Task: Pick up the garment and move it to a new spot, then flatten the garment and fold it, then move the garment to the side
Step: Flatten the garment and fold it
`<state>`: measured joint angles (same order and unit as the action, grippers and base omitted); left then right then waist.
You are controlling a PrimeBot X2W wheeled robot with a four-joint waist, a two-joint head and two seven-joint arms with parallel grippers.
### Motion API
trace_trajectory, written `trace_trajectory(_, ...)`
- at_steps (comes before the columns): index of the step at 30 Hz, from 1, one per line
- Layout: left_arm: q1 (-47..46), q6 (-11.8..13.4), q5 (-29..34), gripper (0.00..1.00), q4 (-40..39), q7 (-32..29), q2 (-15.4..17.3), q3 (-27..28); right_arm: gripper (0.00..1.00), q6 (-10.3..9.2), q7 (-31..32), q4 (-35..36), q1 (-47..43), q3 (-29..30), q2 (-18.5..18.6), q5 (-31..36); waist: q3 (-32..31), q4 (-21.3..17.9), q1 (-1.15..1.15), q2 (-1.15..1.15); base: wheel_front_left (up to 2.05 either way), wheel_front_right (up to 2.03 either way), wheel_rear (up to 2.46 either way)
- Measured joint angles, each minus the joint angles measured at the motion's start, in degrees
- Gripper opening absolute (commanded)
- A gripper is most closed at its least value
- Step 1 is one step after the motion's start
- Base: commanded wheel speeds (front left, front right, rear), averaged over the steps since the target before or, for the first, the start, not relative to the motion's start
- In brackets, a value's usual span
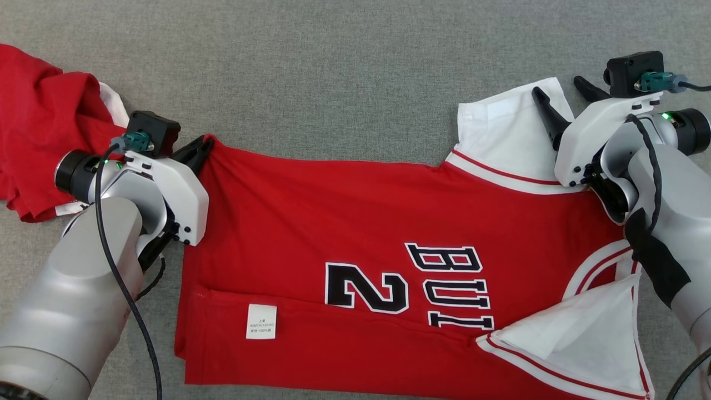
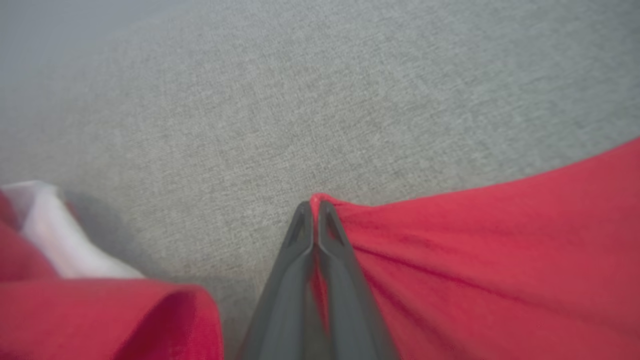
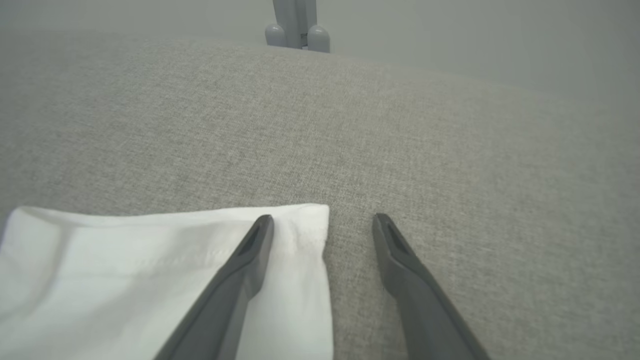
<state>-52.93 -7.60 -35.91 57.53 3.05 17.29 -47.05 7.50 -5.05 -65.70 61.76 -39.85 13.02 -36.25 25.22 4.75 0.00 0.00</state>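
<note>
The garment (image 1: 344, 216) is a red jersey with white sleeves, black lettering and a number 2, spread flat across the grey surface with its near edge folded over. My left gripper (image 1: 206, 145) is shut on the jersey's far left corner; the left wrist view has red cloth (image 2: 475, 260) pinched between the closed fingers (image 2: 300, 240). My right gripper (image 1: 558, 89) stands open over the far white sleeve (image 1: 502, 130). In the right wrist view one finger (image 3: 252, 250) lies over the sleeve's corner (image 3: 165, 270) and the other over bare surface.
A second red and white garment (image 1: 41, 122) lies bunched at the far left, right behind my left wrist. The grey fabric surface (image 1: 333, 72) stretches beyond the jersey. A grey stand (image 3: 297, 25) rises past the surface's far edge.
</note>
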Motion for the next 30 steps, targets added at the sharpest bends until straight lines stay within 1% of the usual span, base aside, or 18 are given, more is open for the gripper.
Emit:
trace_trajectory(5, -0.7, -0.09, -0.35, 0.0, 0.8, 0.51, -0.34, -0.67, 1.0, 0.0, -0.03, -1.02, 1.22, -2.42, 0.11, -2.23, 0.42, 0.23, 0.0, 0.0, 0.0, 0.0, 0.0)
trace_trajectory(6, -0.8, -0.09, -0.47, 0.0, 0.97, 0.53, -0.38, -0.82, 0.97, 0.0, -0.1, -1.15, 1.38, -2.96, 0.14, -2.58, 0.46, 0.25, 0.0, 0.0, 0.0, 0.0, 0.0)
trace_trajectory(7, -0.93, -0.1, -0.52, 0.0, 1.15, 0.6, -0.45, -0.96, 0.39, 0.0, -0.15, -1.22, 1.54, -3.41, 0.18, -2.93, 0.49, 0.26, 0.0, 0.0, 0.0, 0.0, 0.0)
trace_trajectory(8, -1.07, -0.11, -0.6, 0.0, 1.33, 0.75, -0.49, -1.11, 0.06, 0.0, -0.25, -1.22, 1.66, -3.92, 0.14, -3.34, 0.51, 0.27, 0.0, 0.0, 0.0, 0.0, 0.0)
trace_trajectory(9, -1.16, -0.11, -0.76, 0.0, 1.47, 0.79, -0.55, -1.25, 0.0, 0.0, -0.29, -1.09, 1.69, -4.45, 0.11, -3.81, 0.52, 0.26, 0.0, 0.0, 0.0, 0.0, 0.0)
trace_trajectory(13, -1.3, -0.11, -1.42, 0.0, 2.02, 1.1, -0.68, -1.83, 0.0, 0.0, -0.87, -0.38, 1.68, -6.42, 0.24, -6.06, 0.37, 0.17, 0.0, 0.0, 0.0, 0.0, 0.0)
trace_trajectory(20, -1.18, -0.03, -2.53, 0.0, 3.03, 1.54, -0.7, -3.13, 0.0, 0.0, -5.28, 0.64, 1.55, -10.12, 1.34, -8.21, -0.88, -0.35, 0.0, 0.0, 0.0, 0.0, 0.0)
trace_trajectory(26, 0.36, 0.1, -3.58, 0.0, 3.98, 2.02, -0.6, -4.14, 0.0, 0.0, -8.5, 2.55, -0.29, -13.3, 2.0, -10.26, -3.34, -1.14, 0.0, 0.0, 0.0, 0.0, 0.0)
trace_trajectory(30, 2.05, 0.1, -4.42, 0.0, 4.47, 2.38, -0.34, -4.91, 0.0, 0.0, -9.4, 4.7, -2.46, -15.52, 2.57, -11.7, -5.55, -1.86, 0.0, 0.0, 0.0, 0.0, 0.0)
